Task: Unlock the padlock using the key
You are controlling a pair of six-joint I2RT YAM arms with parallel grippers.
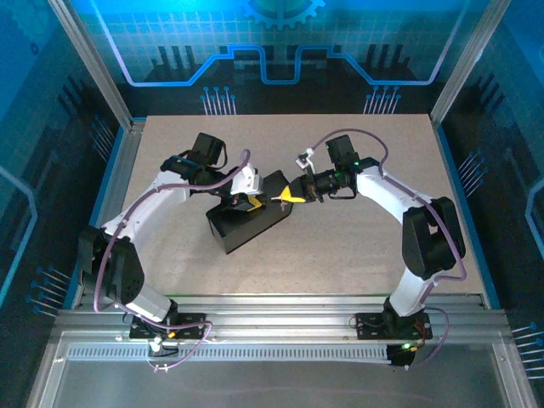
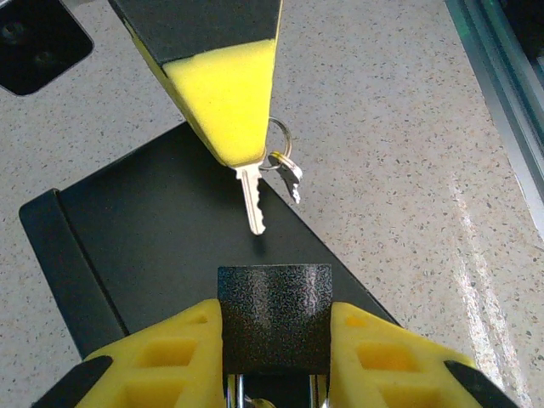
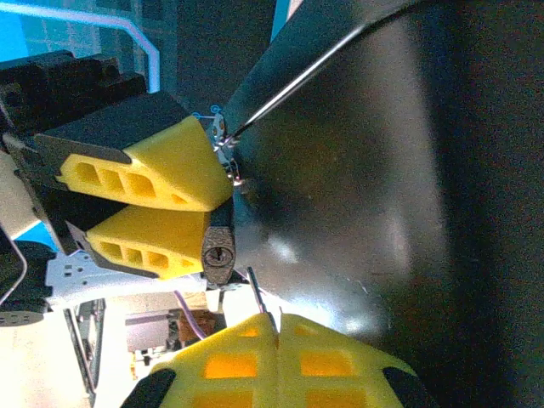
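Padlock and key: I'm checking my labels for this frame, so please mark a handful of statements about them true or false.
1. The left gripper clamps the padlock between its fingers. True.
2. The blade of the key sits inside the keyhole. False: its tip points toward the padlock but stops short of it, with a gap between them.
3. The right gripper is shut on the key. True.
4. The padlock lies loose on the bare table. False: it is held in the left gripper, over the black box.
5. A second key hangs from the ring beside the held one. True.
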